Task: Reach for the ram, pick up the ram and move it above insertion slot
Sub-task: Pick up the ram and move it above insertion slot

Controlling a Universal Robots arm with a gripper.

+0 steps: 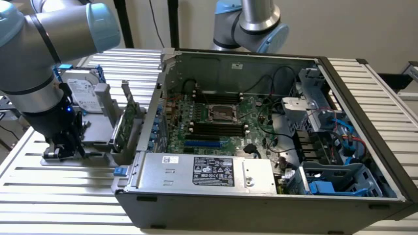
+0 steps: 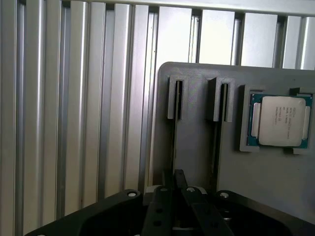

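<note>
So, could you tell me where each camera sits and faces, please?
Exterior view: off the arm, raised, looking down on the open black computer case; grey robot arm and black gripper at the exterior view's left.
Wrist view: on the wrist, looking past the gripper onto the grey plastic holder tray.
Shared: gripper, tray, slatted aluminium table.

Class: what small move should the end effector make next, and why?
Probably a small straight drop onto the ram: the end effector is low over the gray holder, lined up with that thin strip standing in its slot. Whether it is held, I cannot tell.
</note>
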